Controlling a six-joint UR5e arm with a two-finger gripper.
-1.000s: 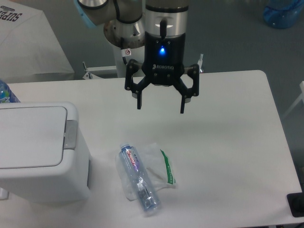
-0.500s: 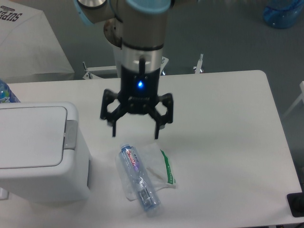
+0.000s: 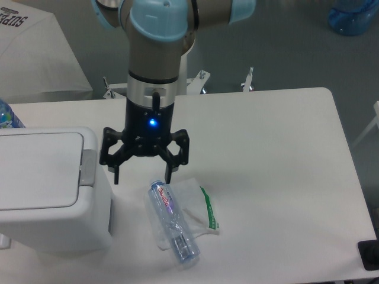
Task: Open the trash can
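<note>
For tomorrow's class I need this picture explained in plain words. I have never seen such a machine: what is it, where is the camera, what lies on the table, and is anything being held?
This is one robot arm, seen by a fixed camera looking down at a white table. At the arm's end is a black gripper with two fingers, spread open and holding nothing. It hangs just right of the trash can, a big white bin whose flat lid is shut, with a small grey latch button on the lid's right edge. On the table lie a clear plastic bottle and a crumpled plastic wrapper beneath it.
</note>
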